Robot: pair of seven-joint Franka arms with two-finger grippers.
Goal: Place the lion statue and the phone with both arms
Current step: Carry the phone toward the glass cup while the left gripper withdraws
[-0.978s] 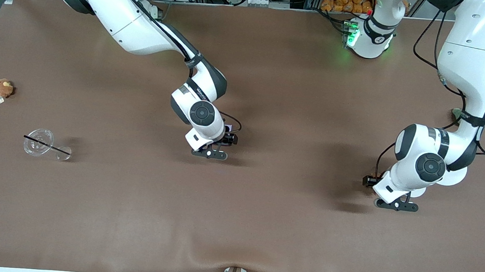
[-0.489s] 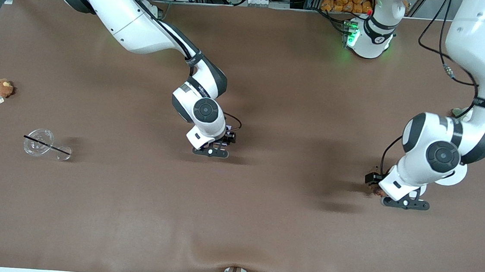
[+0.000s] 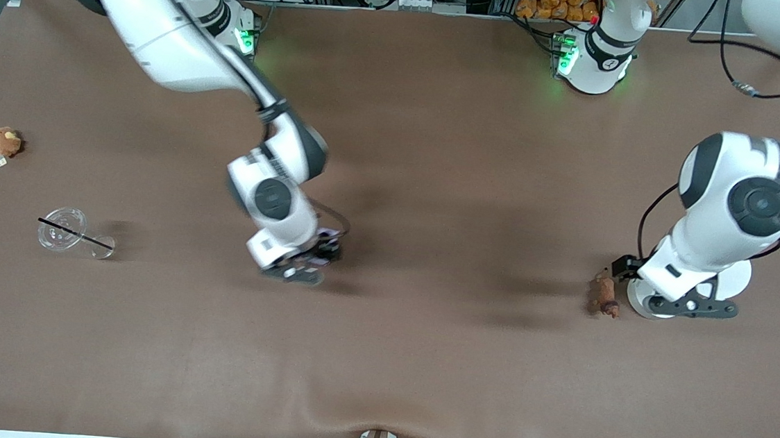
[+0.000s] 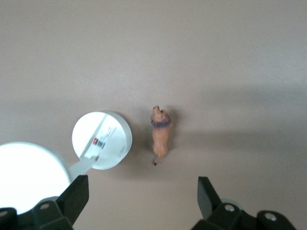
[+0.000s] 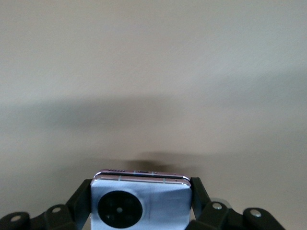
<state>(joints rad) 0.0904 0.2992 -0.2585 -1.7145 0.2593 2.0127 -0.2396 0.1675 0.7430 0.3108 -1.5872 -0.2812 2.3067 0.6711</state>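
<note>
The lion statue [image 3: 603, 296] lies on the brown table, free of any gripper. It is small, reddish-brown, with a thin tail. In the left wrist view the lion statue [image 4: 160, 136] lies beside a small white round lid [image 4: 101, 140]. My left gripper [image 3: 688, 306] is open and empty, up over the white lid, with the lion past its fingertips [image 4: 205, 196]. My right gripper [image 3: 297, 269] is shut on the lilac-pink phone [image 5: 141, 203], held low over the middle of the table. One black round lens shows on the phone.
A small white lid [image 3: 641, 299] and a larger white disc [image 3: 733, 277] lie under the left arm. A clear plastic cup with a black straw [image 3: 65, 232] and a round brown plush [image 3: 4, 141] lie at the right arm's end.
My left gripper let go of the lion statue, rose and moved toward the left arm's end. My right gripper carried the phone toward the right arm's end and nearer the front camera.
</note>
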